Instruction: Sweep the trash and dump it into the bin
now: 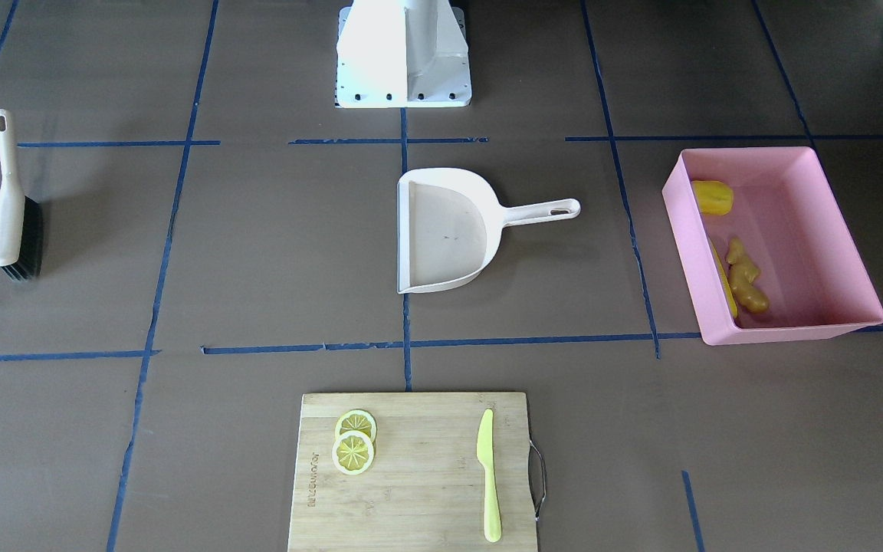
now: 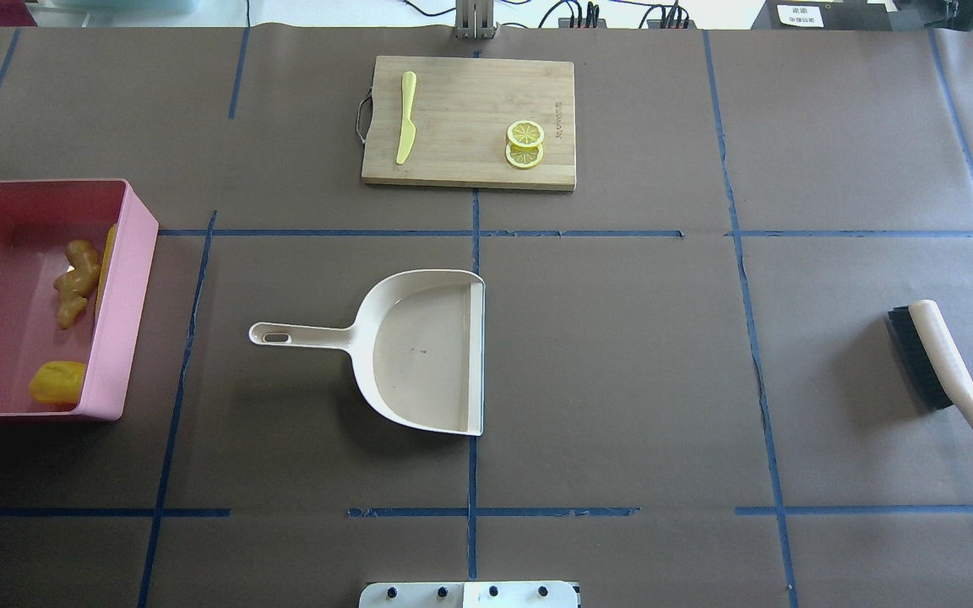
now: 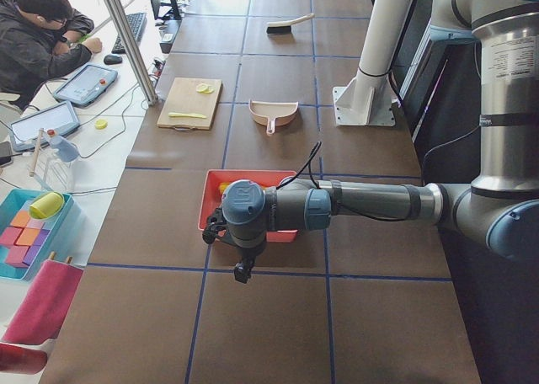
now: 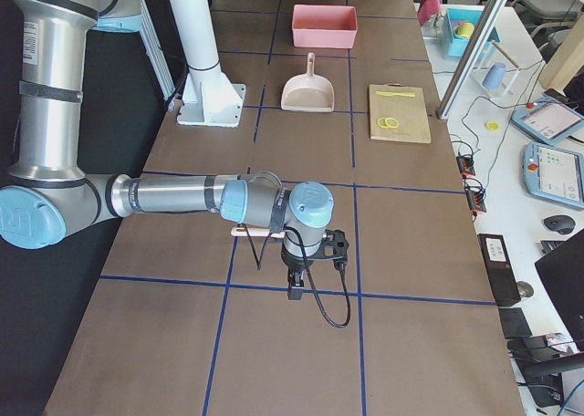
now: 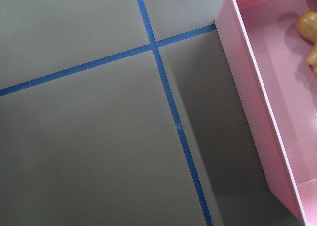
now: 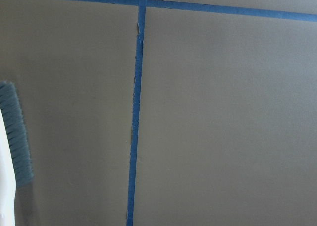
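The bin [image 1: 794, 333] stands on the worktop [image 1: 273, 253], a brown surface crossed by blue tape lines [image 1: 403, 345], on the robot's left side, and all the trash lies inside it. The left arm [image 3: 362, 203] reaches out level above the worktop. Its end effector [image 3: 242, 266] hangs pointing down just beside the bin's outer end, and I cannot tell whether it is released or clenched. The right arm [image 4: 173, 197] stretches out the same way at the far end, its end effector [image 4: 297, 284] hanging near the brush, and here too I cannot tell its state. The robot's white pedestal [image 1: 403, 54] is bolted at the worktop's edge. A wooden cutting board [image 1: 418, 498] lies across from the pedestal, well apart from the bin. The off-white dustpan [image 1: 445, 230] rests flat in the middle with nothing in it, its handle pointing toward the bin. The brush [image 1: 11, 207] lies on the robot's right side, with dark bristles and a pale handle. In the bin, the corn cob [image 1: 725, 285] lies along the wall nearest the dustpan. The ginger root [image 1: 746, 276] is just beside it, and the rounded yellow lump [image 1: 712, 197] sits in the corner closer to the robot. On the board, a yellow-green knife [image 1: 489, 475] lies near the metal handle, and two overlapping lemon slices [image 1: 354, 443] sit at the other end.
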### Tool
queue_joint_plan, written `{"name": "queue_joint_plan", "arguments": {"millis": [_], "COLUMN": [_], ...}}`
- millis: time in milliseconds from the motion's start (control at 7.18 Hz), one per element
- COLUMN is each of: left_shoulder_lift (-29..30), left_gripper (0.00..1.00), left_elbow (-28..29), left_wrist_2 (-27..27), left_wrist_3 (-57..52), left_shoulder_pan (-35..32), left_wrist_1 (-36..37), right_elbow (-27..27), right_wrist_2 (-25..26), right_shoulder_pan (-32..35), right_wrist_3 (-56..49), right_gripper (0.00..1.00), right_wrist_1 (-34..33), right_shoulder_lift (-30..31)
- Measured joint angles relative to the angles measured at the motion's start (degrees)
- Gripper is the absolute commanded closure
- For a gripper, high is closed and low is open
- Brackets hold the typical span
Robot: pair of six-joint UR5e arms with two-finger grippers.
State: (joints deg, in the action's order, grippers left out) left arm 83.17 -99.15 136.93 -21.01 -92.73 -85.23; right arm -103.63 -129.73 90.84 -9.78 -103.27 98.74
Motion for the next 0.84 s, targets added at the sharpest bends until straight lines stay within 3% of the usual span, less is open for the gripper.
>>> {"name": "queue_joint_plan", "arguments": {"millis": [835], "left_shoulder_lift": [0.1], "left_gripper": [0.0], "left_elbow": [0.7], "left_wrist_2": [0.0], "left_wrist_3": [0.0], "left_shoulder_pan": [0.0], "left_wrist_1": [0.0], "right_elbow": [0.1], "right_wrist_2": [-0.1], "right_shoulder_pan": [-1.7], "right_wrist_3": [0.0], "right_gripper": [0.0], "right_wrist_1": [0.0], "right_shoulder_lift": [0.0]}}
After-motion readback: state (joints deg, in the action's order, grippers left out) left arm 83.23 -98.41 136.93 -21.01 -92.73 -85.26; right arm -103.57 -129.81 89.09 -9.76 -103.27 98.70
